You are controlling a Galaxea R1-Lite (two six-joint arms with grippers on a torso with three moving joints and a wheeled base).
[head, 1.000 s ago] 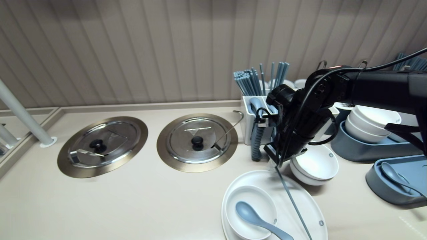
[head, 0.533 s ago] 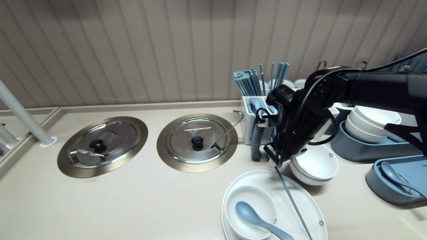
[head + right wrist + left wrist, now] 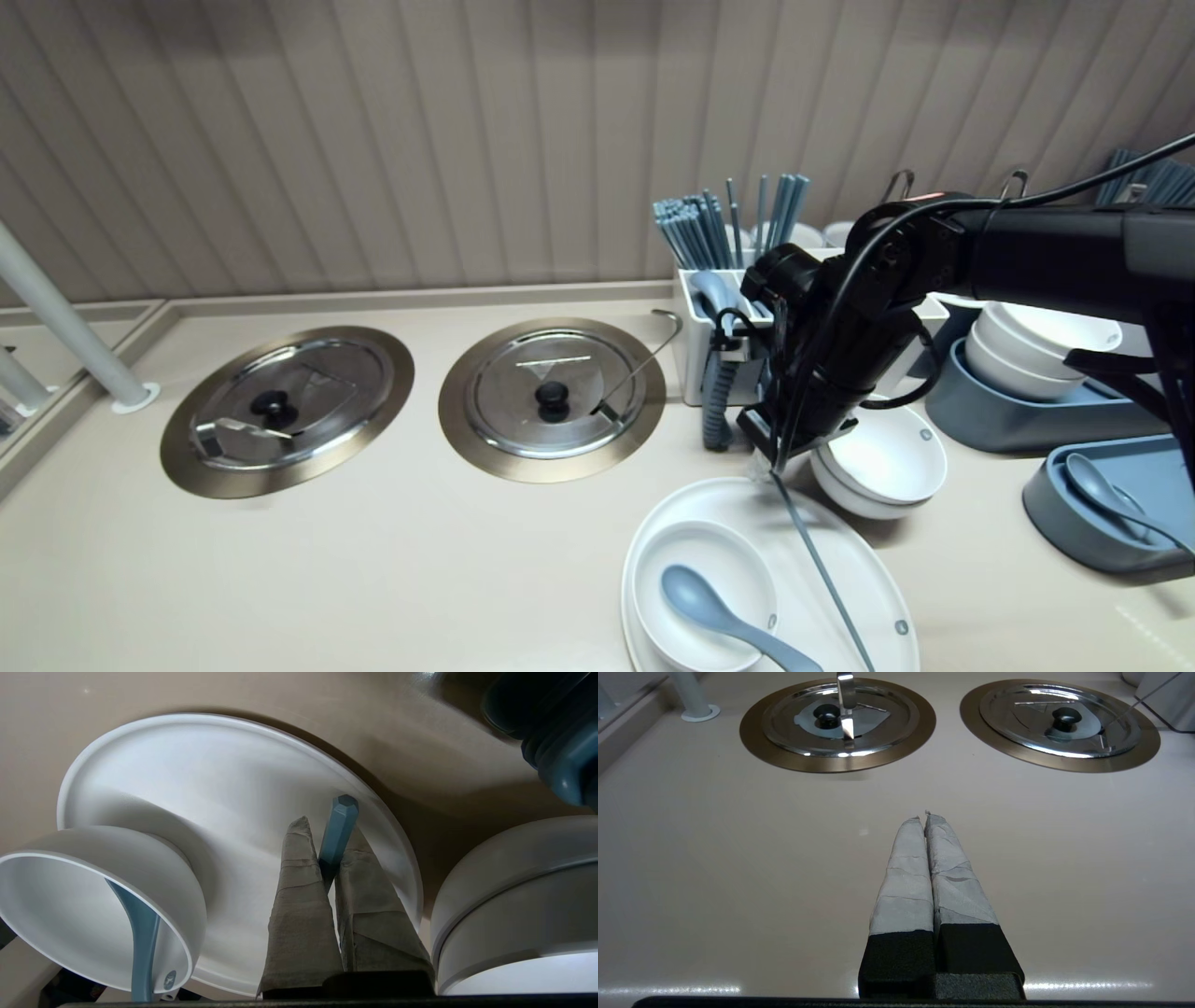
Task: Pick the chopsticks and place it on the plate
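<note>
Chopstick [image 3: 822, 569], grey-blue, single: head view shows it slanting down from the right gripper [image 3: 771, 467] across the white plate [image 3: 873, 583], upper end pinched, lower end running out of view at the near edge. Plate also carries a small bowl [image 3: 719, 541] with a spoon [image 3: 719, 616] in it. A stack of bowls [image 3: 882, 457] sits just beside the plate, and the cutlery holder [image 3: 695, 345] with more chopsticks stands behind the gripper. Two steel lids [image 3: 551, 392] are set in the counter, well apart from the work. Left wrist view: left gripper [image 3: 924, 816] idle above bare counter [image 3: 738, 858], jaws pressed together, holding nothing. Right wrist view: right gripper [image 3: 329, 833] jaws closed on the chopstick [image 3: 337, 830], whose butt end pokes out past the taped fingertips [image 3: 301, 858]; plate [image 3: 210, 765] directly below, bowl [image 3: 154, 849] and spoon [image 3: 142, 938] to one side. Judgement: chopstick is out of the holder and over the plate; whether its far end rests on the plate I cannot tell; not yet let go, and only one is on the plate.
</note>
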